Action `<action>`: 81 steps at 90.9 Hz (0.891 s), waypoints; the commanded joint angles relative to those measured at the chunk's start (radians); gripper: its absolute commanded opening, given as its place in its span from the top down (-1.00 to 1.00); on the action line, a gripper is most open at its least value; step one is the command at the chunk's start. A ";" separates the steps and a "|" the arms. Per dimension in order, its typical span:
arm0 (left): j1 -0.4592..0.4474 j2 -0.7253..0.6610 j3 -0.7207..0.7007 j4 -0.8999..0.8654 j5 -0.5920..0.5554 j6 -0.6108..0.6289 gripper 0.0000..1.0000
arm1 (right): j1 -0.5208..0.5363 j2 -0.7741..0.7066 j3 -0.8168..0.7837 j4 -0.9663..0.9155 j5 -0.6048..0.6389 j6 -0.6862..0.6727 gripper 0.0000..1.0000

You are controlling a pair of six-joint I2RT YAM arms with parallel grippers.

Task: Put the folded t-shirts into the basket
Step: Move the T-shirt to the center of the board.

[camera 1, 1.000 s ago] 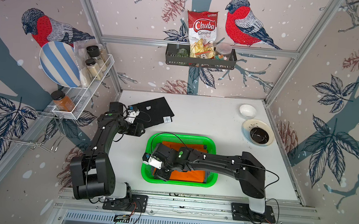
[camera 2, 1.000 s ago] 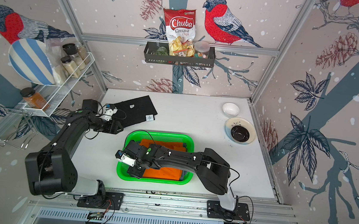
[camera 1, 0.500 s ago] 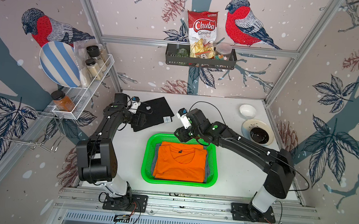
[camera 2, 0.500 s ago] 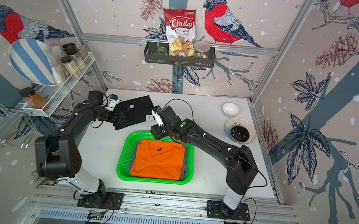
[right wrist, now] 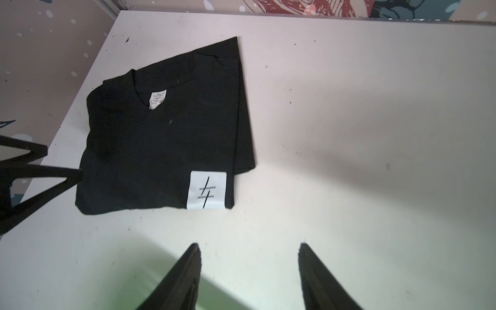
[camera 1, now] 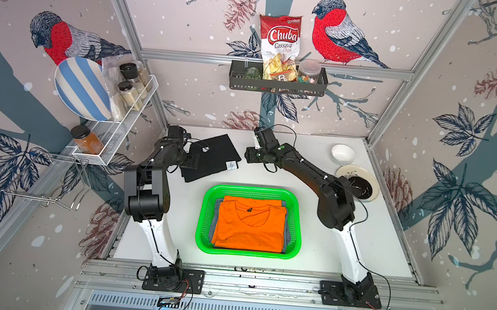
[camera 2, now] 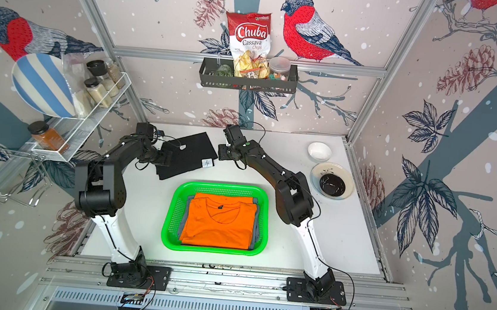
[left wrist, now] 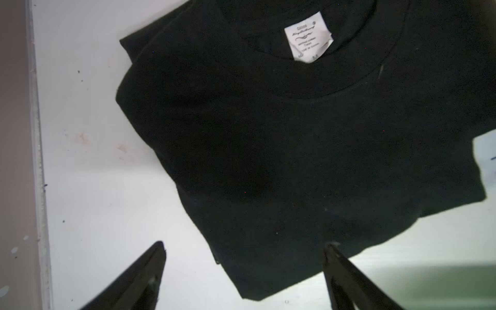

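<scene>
1. Lower centre of both top views: a bright green basket (camera 1: 203, 219) sits on the white tabletop (camera 1: 357, 234), between the two arm bases.
2. Inside it, an orange folded t-shirt (camera 1: 249, 229) lies flat on a grey-blue t-shirt (camera 1: 287, 228), of which only the edges show. By this, two shirts look stowed.
3. Left of centre, beyond the basket, the black folded t-shirt (camera 1: 214, 155) lies flat on the tabletop, outside the basket. A white paper tag (camera 1: 231, 165) marks its corner nearest the basket. This shirt is what remains.
4. The left claw (left wrist: 245, 244) hangs at the black shirt's left edge, its fingers spread wide and gripping nothing.
5. The right claw (right wrist: 249, 245) hovers to the right of the shirt, near it but apart. Its fingers are parted over bare tabletop, and it is empty.
6. Right of centre: a small white bowl (camera 1: 343, 153) and a dark-centred plate (camera 1: 357, 185).
7. Farthest, on bird-patterned walls: a black shelf (camera 1: 278, 85) at upper centre and a white wire rack (camera 1: 119, 124) at upper left.
</scene>
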 commanded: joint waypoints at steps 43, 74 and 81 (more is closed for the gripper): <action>-0.006 0.059 0.015 -0.046 0.036 -0.036 -0.74 | -0.003 0.407 0.217 0.516 -0.360 0.543 0.03; -0.025 0.080 0.049 -0.096 0.036 -0.027 -0.73 | -0.002 0.372 0.203 0.143 -0.114 0.510 0.51; -0.025 0.056 0.044 -0.105 0.044 -0.012 -0.73 | -0.005 0.309 0.125 0.096 -0.074 0.514 0.58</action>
